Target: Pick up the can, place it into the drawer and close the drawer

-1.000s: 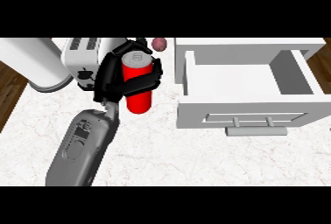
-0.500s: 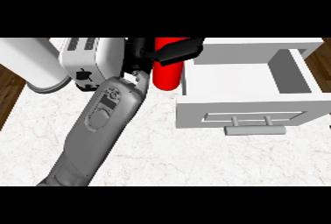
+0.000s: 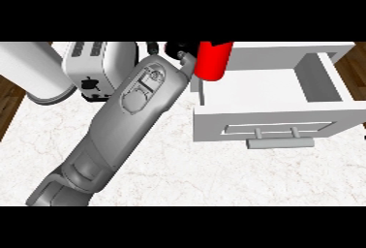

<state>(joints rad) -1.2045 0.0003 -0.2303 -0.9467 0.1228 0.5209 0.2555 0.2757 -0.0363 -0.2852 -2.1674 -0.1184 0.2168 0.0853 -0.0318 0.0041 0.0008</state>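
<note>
The red can [image 3: 213, 60] hangs upright over the left wall of the open white drawer [image 3: 325, 82], its top cut off by the view's upper edge. My left hand [image 3: 178, 49] is curled on the can's left side, and only a small black part of it shows above the grey forearm [image 3: 136, 106]. That forearm slants in from the lower left. The drawer's inside is bare white. Its front panel with the bar handle [image 3: 280, 143] faces me. My right hand shows nowhere.
A white toaster [image 3: 100, 63] stands at the back left, right beside my forearm. A large white rounded object [image 3: 32, 72] sits further left. The marble counter [image 3: 214, 174] spreads in front of the drawer, with dark wood floor beyond its side edges.
My left hand has carried the can up and to the right, from beside the toaster to above the drawer's left wall. The drawer has not moved.
</note>
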